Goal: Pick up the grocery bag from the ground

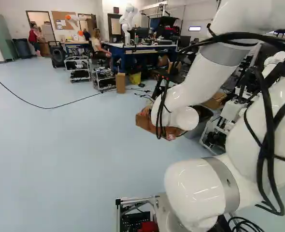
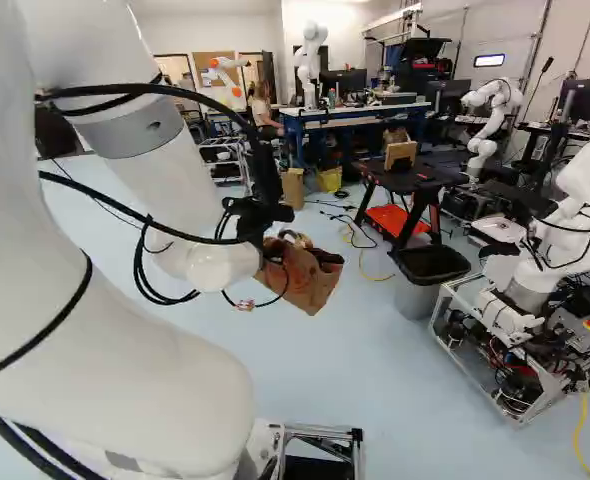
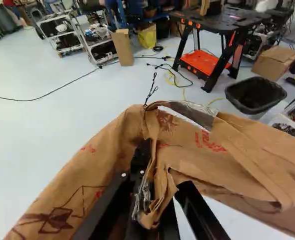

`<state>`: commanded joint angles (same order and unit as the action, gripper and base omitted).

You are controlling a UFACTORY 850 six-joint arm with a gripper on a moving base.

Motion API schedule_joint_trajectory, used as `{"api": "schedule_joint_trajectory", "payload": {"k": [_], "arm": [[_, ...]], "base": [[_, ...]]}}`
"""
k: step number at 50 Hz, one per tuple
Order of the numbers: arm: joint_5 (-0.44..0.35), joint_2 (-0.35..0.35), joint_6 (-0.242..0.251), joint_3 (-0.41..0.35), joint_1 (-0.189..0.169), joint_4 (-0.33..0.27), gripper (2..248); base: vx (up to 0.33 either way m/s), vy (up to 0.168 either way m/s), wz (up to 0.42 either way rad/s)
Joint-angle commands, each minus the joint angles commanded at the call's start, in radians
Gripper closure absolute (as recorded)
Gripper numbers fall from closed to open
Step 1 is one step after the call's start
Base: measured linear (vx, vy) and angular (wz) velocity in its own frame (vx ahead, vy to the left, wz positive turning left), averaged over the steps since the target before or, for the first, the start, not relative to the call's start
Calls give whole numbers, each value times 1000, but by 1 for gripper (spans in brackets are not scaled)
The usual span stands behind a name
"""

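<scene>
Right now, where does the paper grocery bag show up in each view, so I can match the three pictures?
Left base view: the grocery bag is just right of the middle, partly hidden behind the arm.
Right base view: near the middle, at the arm's far end.
Wrist view: it spreads ahead of the claw and to both sides of it.
Shared landmark: the upright cardboard box on the floor beside a yellow container.
</scene>
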<state>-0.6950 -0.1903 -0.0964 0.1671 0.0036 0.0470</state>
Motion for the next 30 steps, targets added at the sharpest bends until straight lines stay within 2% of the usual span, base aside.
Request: {"api": "schedule_joint_trajectory", "payload": {"k": [30], "arm": [[-139, -70, 76, -63, -3, -37, 226]], "base": [[0, 0, 0]]}}
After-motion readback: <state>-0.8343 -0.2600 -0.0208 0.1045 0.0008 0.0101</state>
